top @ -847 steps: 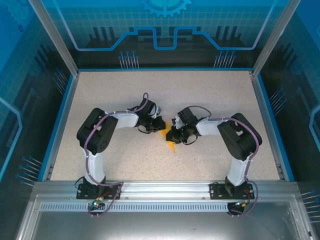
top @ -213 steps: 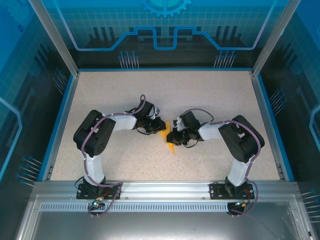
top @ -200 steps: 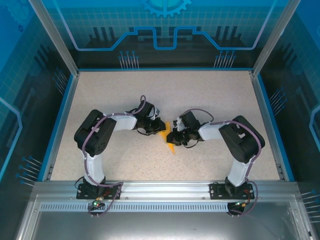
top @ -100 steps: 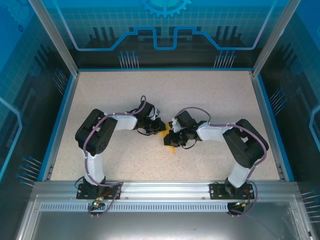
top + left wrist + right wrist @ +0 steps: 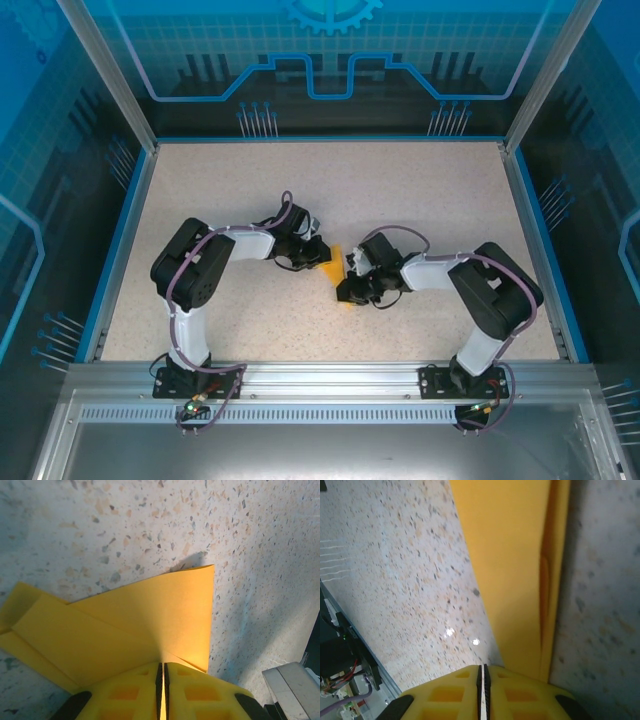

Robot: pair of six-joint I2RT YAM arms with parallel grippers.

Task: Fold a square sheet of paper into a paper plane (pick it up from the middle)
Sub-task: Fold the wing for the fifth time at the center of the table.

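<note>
The orange-yellow sheet of paper point(image 5: 336, 266), folded into angular flaps, lies mid-table between both arms. My left gripper point(image 5: 320, 257) is shut on its left edge; in the left wrist view the paper point(image 5: 150, 615) fans out from between the closed pads of that gripper point(image 5: 161, 666). My right gripper point(image 5: 351, 291) sits low over the paper's near tip. In the right wrist view its jaws point(image 5: 482, 668) are shut with only speckled table showing in the slit. The folded strip of paper point(image 5: 510, 555) runs under the right-hand finger point(image 5: 530, 695).
The speckled table point(image 5: 400, 190) is ringed by a blue rim point(image 5: 135, 220) and clear walls. An aluminium rail point(image 5: 320, 382) carries both arm bases at the near edge. Open room lies behind and to either side of the arms.
My right gripper has slid toward the near edge along the paper, from beside the left gripper to the paper's near tip. The left gripper has stayed shut on the paper.
</note>
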